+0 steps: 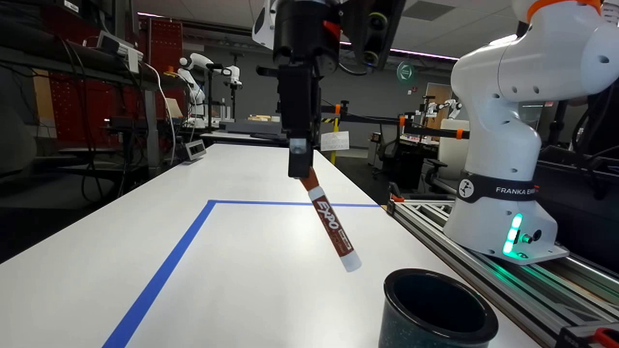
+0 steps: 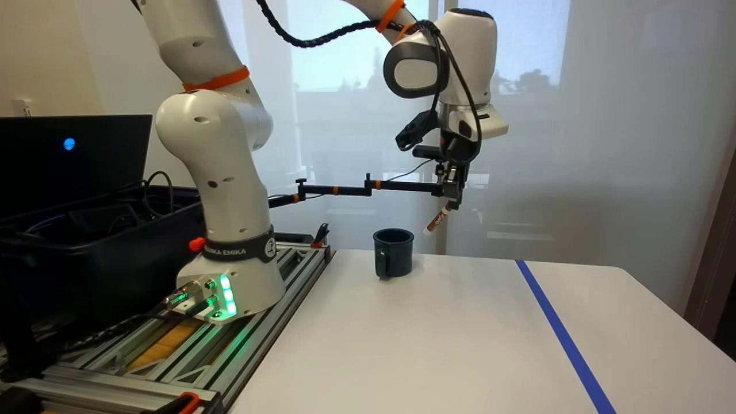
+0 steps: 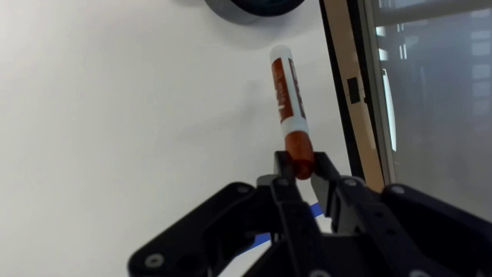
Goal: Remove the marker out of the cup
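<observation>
End effector: the gripper [image 3: 303,165] is grasping the marker [image 1: 331,223], its two fingers [image 3: 283,164] pressing on opposite sides of the reddish-brown cap. The marker is slanting downward from the fingertips, its whitish end pointing toward the cup [image 2: 398,256]; its EXPO lettering is showing legibly in an exterior view. The marker is hanging in the air, entirely outside the cup and apart from it; in the wrist view it is appearing over the tabletop [image 3: 115,134], inside the edge at right.

The cup is standing upright on the tabletop. In an exterior view it is occupying a spot near the far left corner, close to the edge bordering the metal frame [image 2: 261,339] on which the robot base [image 2: 253,287] is sitting. Green indicator lights [image 2: 227,294] are glowing on the base. Blue tape [image 1: 169,261] is forming an angle on the tabletop, one strip reaching the edge beside the metal frame and the other running lengthwise; both are lying apart from the cup.
</observation>
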You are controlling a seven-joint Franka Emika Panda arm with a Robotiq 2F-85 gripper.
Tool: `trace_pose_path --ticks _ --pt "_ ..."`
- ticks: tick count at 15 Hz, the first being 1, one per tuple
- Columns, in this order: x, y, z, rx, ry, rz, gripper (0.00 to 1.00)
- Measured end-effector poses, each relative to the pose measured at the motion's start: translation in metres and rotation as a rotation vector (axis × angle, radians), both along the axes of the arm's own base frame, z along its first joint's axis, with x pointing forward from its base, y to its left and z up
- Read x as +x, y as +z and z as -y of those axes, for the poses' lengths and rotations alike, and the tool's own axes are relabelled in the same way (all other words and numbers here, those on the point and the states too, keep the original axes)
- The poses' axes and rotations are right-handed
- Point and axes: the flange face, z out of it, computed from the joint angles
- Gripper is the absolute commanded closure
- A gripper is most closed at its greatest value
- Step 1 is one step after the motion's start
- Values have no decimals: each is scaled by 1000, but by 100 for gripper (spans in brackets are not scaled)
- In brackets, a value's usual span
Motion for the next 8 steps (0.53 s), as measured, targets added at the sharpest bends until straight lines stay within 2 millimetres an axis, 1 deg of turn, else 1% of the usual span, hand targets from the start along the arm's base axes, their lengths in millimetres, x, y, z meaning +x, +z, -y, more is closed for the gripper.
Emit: trace_pose_path --ticks 4,8 --pt "0 -14 42 86 -134 -11 95" --pt "-6 -32 74 156 -235 -23 95"
